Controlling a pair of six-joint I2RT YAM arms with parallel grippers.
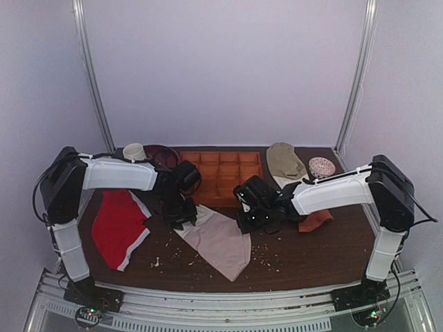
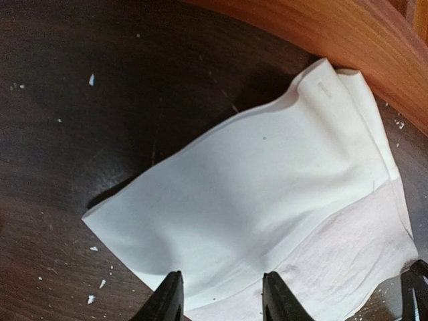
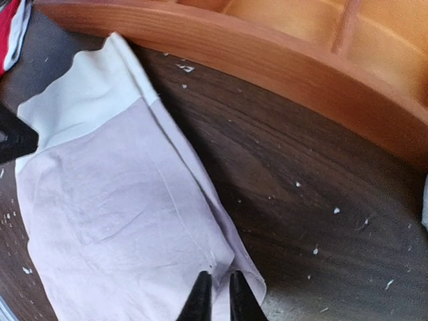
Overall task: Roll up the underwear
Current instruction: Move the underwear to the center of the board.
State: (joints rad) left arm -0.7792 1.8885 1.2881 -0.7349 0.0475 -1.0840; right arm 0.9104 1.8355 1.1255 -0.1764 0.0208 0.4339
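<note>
Underwear (image 1: 220,238), one piece flat, two grippers, left gripper (image 2: 223,284) parted over waistband (image 2: 254,187), right gripper (image 3: 219,284) nearly closed at its edge

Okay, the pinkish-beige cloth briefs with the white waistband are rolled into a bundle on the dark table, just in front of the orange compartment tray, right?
Not rolled. The pinkish-beige cloth briefs lie spread flat on the dark wooden table, just in front of the orange compartment tray. The top external view shows it.

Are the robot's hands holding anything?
The left gripper is open over the underwear waistband, holding nothing. The right gripper is nearly shut at its edge; a pinch cannot be told.
</note>
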